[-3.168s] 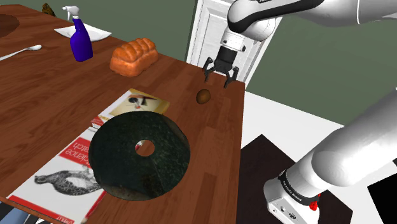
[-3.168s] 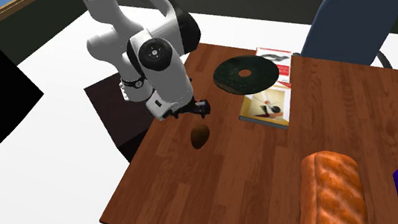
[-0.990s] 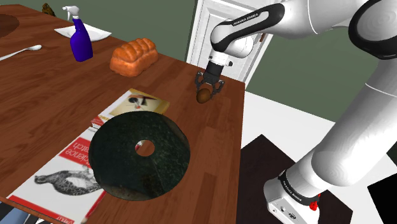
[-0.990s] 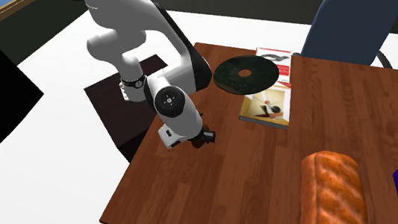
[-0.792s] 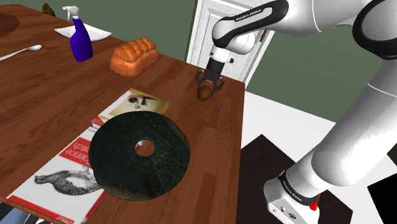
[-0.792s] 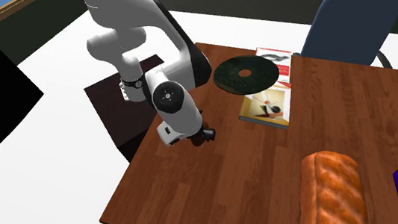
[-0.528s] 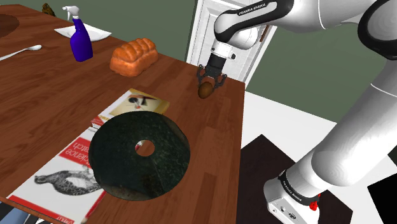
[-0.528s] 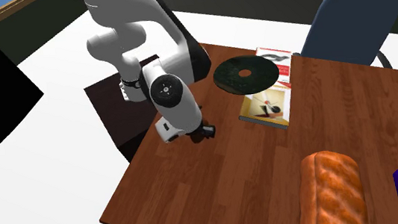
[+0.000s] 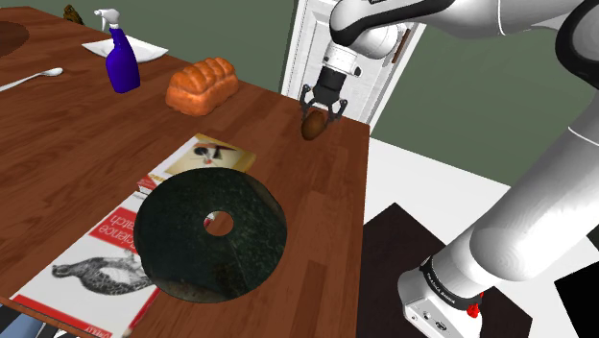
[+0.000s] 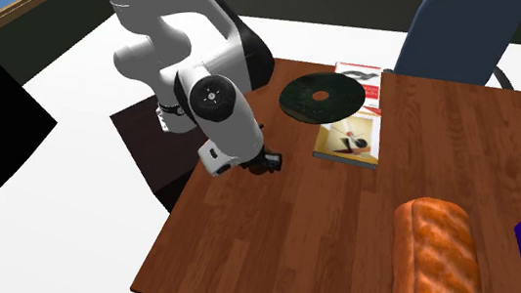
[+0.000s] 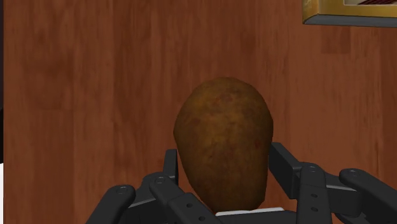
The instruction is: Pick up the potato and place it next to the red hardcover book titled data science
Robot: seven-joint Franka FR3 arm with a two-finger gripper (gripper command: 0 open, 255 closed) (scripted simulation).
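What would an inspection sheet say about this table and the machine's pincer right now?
Surface: brown wooden table.
Job's things: potato clasped in the pincer; red and white book lies apart from it, partly under a dark disc.
Clutter: second book, bread loaf, purple spray bottle, spoon.
Pincer: shut on the potato.
Cables: nothing seen.
Surroundings: white door, green wall, blue chair.
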